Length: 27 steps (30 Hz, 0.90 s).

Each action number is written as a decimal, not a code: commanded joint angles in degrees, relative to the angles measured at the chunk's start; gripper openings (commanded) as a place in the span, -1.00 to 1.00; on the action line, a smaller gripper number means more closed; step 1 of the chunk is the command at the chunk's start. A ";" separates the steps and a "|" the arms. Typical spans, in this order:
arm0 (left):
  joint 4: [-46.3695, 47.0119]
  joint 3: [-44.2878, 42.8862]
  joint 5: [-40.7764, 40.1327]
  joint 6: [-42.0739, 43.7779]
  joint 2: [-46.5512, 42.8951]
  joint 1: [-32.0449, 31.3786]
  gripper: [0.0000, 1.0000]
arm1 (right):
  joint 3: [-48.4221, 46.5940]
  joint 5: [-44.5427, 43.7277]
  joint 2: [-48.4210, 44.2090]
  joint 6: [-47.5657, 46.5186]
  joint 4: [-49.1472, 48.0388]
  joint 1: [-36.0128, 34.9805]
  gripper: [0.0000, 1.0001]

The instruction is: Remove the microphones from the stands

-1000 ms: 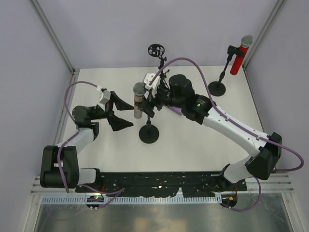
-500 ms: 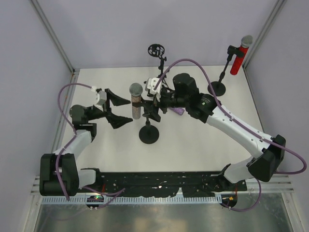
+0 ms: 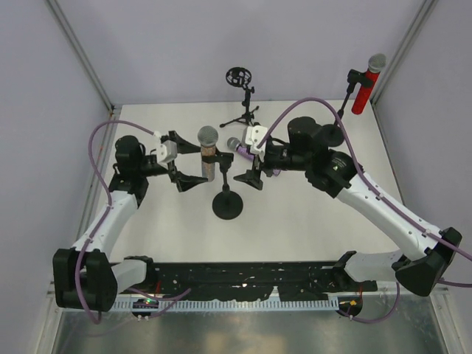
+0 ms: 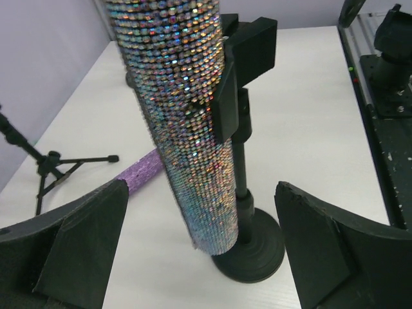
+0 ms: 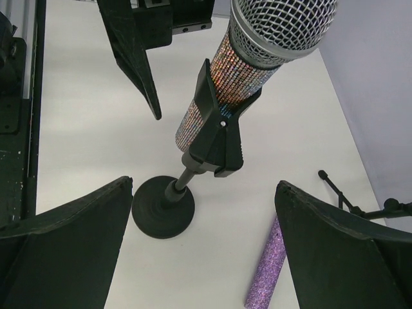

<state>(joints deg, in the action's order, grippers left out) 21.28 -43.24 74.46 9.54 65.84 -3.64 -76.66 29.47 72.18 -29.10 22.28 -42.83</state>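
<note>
White tabletop (image 3: 310, 214) | sequined microphone (image 3: 208, 153) clipped in black stand (image 3: 227, 204) | left gripper (image 4: 201, 188), right gripper (image 5: 205, 185) released

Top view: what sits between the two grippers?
The sparkly microphone, clipped in its stand, sits between the open left gripper and right gripper; the top view shows it.

The silver sequined microphone (image 4: 187, 129) runs off the left wrist view's top edge and hides one end of the purple glitter microphone (image 4: 143, 175). The right wrist view crops the black tripod stand (image 5: 390, 205).
</note>
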 commanded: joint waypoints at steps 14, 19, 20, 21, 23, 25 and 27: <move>-7.06 0.26 -3.00 8.23 1.66 -6.91 0.60 | 0.02 6.03 0.15 -1.93 -1.63 0.90 0.91; 1.91 3.95 -2.30 1.19 -0.01 -6.99 0.36 | -0.07 5.24 0.68 0.09 -3.38 0.90 0.90; 3.58 4.48 -2.04 -0.65 -0.19 -7.00 0.31 | 0.89 5.16 0.42 0.53 -4.00 0.90 0.90; 4.99 4.75 -1.77 -2.06 -0.02 -7.00 0.26 | 1.68 4.81 0.24 1.15 -5.39 0.90 0.91; 6.84 5.10 -1.51 -3.91 0.16 -7.08 0.15 | 2.13 4.45 -0.02 1.85 -6.28 0.99 0.90; 8.25 5.27 -1.16 -5.05 0.42 -7.08 0.10 | 2.13 3.40 -0.02 2.47 -6.99 0.99 0.90; 9.83 5.89 -1.07 -5.76 0.51 -7.08 0.04 | 2.04 2.61 0.15 2.65 -7.52 0.99 0.91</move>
<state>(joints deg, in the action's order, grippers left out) 23.64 -38.02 71.29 8.08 67.09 -10.44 -74.30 33.71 73.14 -28.27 19.44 -41.89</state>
